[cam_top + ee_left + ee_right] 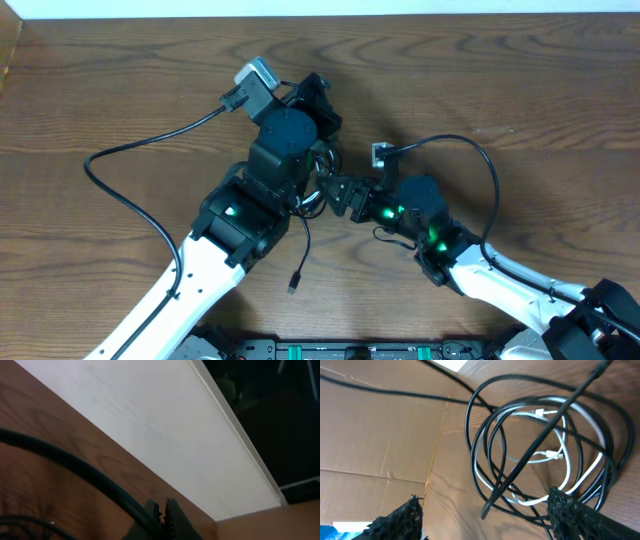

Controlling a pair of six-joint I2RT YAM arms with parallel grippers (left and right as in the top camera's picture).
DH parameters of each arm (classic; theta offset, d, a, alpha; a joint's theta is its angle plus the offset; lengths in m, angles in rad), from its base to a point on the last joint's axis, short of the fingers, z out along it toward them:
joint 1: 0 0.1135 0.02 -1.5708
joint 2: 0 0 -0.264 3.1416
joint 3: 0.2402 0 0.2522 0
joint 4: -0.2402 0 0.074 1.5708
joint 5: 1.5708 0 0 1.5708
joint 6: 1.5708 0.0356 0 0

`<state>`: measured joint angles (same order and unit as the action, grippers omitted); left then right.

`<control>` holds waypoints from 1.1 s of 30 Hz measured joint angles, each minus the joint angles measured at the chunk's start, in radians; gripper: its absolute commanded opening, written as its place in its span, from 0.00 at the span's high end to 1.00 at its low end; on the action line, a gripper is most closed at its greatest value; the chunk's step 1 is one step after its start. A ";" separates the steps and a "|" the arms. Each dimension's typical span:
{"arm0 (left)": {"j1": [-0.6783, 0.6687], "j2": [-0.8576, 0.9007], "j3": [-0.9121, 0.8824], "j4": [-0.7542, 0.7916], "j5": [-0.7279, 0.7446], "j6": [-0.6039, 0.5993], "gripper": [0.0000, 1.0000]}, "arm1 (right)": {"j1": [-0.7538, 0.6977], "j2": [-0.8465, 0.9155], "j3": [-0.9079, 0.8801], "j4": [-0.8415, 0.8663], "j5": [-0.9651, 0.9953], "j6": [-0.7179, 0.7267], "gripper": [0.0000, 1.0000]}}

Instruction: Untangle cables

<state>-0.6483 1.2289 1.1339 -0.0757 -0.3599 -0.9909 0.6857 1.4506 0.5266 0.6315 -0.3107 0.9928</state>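
Note:
The black cable [468, 425] and the white cable [527, 502] hang coiled together in a tangle above the wooden table. In the overhead view the tangle [318, 185] sits between the two arms, partly under the left arm. A black strand runs down from it to a small plug [293, 285]. My right gripper [485, 517] is open and empty, its fingers spread just in front of the coil; it also shows in the overhead view [340, 190]. My left gripper [164, 516] is shut on the black cable, raised beyond the tangle and facing the table's far edge; it also shows in the overhead view [322, 100].
A thick black arm wire [130, 195] loops over the table at the left, and another [490, 175] arcs at the right. The held black cable crosses the left wrist view. A white strip [165, 435] borders the table's far edge.

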 measured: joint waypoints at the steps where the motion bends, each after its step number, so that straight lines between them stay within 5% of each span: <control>1: -0.004 0.001 0.000 0.002 0.000 0.000 0.92 | 0.007 0.000 0.000 -0.003 0.006 0.000 0.28; 14: -0.095 0.013 0.000 0.018 0.005 0.000 0.92 | 0.041 0.002 0.000 -0.060 0.117 0.010 0.50; 23: -0.143 0.013 0.000 0.029 0.011 0.000 0.92 | 0.041 0.028 0.000 -0.074 0.151 0.012 0.99; 33: -0.147 0.013 0.000 0.029 0.011 0.000 0.91 | 0.042 0.063 0.000 -0.059 0.154 0.042 0.99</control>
<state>-0.7952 1.2419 1.1339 -0.0467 -0.3489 -0.9913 0.7277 1.5139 0.5266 0.5728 -0.1566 1.0351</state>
